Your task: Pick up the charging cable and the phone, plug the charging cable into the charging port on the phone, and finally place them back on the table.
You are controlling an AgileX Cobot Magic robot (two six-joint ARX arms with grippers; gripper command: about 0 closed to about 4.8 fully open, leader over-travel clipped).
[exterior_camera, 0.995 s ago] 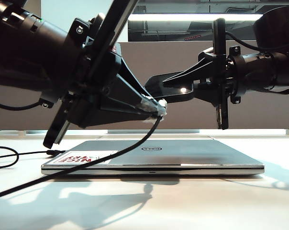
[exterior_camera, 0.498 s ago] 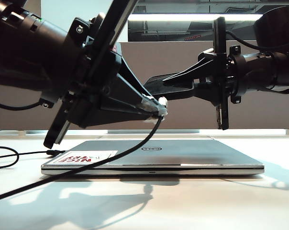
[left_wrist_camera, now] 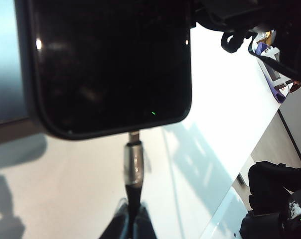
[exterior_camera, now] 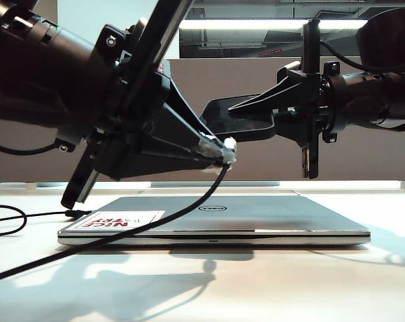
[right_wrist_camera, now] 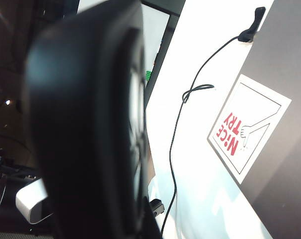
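Plug point(left_wrist_camera: 134, 164) in left claw point(left_wrist_camera: 133, 219) meets phone point(left_wrist_camera: 110, 64) held by right claw point(exterior_camera: 219, 119)

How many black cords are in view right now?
2. The charging cable hangs from the left gripper across the laptop; another cord lies on the table, far left. Others may be hidden.

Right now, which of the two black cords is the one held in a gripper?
The charging cable with the silvery plug, pinched in the left gripper by the phone. The other cord, all-black plug, lies loose on the table.
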